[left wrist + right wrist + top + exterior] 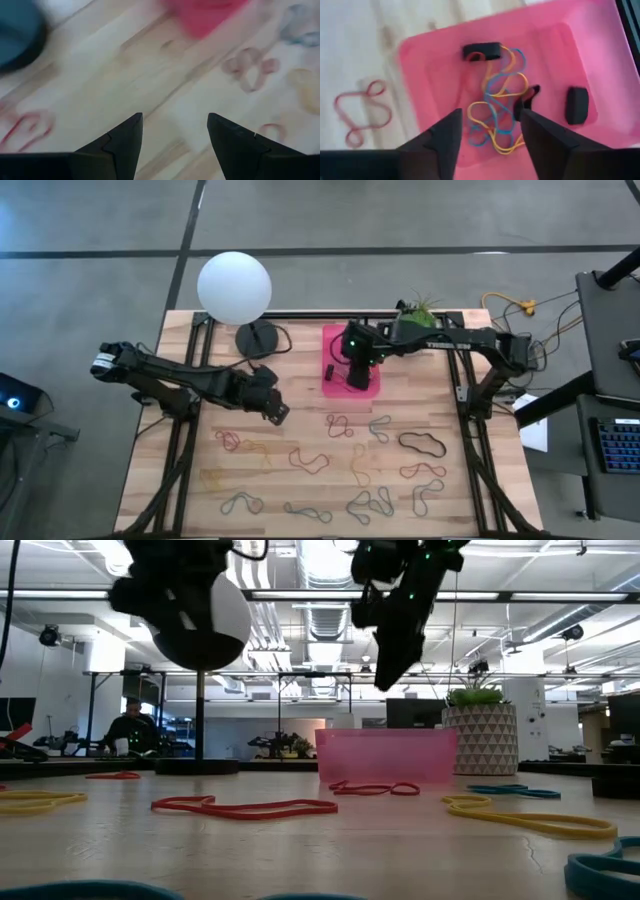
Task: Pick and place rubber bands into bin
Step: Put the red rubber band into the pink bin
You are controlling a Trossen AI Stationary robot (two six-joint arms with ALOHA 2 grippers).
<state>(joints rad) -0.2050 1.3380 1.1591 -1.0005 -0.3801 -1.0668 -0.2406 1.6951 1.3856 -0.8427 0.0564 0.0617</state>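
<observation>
Right gripper (356, 370) hangs over the pink bin (374, 387) at the far middle of the table (300, 430), fingers spread, nothing between them; in the right wrist view the fingers (445, 137) frame a tangle of yellow and blue rubber bands (497, 112) lying on the bin floor below, apart from the fingertips. Bin is a translucent pink plastic tray, rectangular, low walls, rounded corners; two small dark blocks also lie in it. Left gripper (272, 406) hovers above bare wood left of the bin, fingers (122, 142) spread and empty. More loose bands (345, 465) are scattered flat over the near half of the table: thin, floppy, twisted loops in red, orange, yellow, grey-green, one black. A red one (362, 112) lies just outside the bin wall. Table is pale wooden planks with visible grain. A white globe lamp (234, 288) stands at the far left, a potted plant (420, 310) just beyond the bin.
</observation>
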